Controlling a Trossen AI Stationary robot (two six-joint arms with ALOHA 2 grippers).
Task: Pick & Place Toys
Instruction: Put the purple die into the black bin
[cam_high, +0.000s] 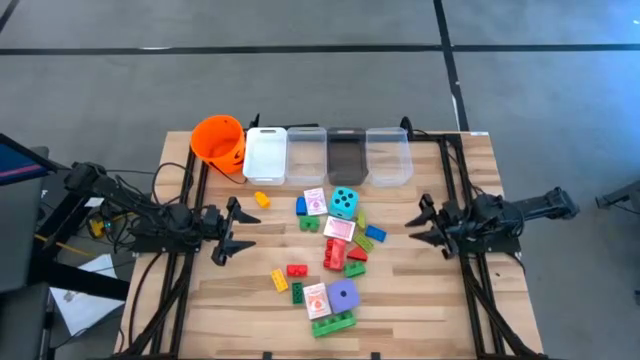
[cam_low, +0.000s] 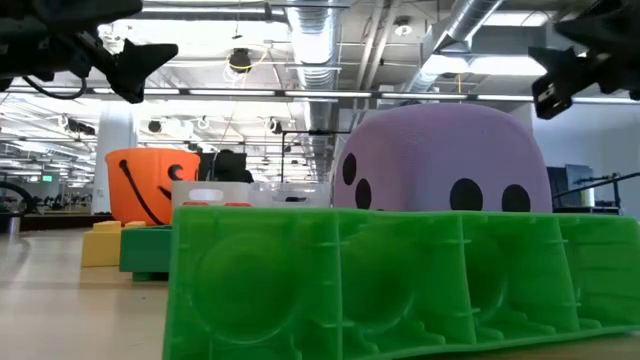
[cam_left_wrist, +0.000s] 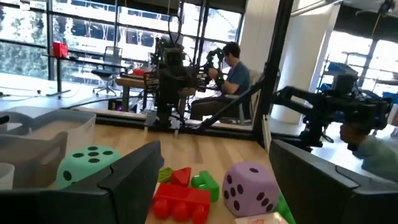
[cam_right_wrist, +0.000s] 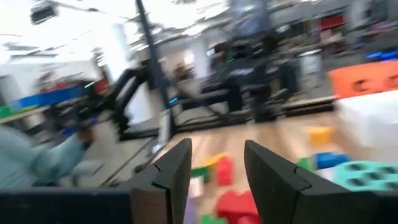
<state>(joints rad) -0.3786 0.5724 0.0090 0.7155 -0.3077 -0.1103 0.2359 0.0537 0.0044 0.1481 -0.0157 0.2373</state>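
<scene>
Where toys (cam_high: 330, 250) lie — wooden table (cam_high: 420, 300)

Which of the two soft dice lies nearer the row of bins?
The teal die: it sits just before the bins, while the purple die lies at the pile's opposite end.

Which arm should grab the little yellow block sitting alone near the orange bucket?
Probably the left. Its tool hangs open on the yellow block's side of the table, nothing between them. The right tool waits across the toy pile, its fingers closer together and farther away.
</scene>
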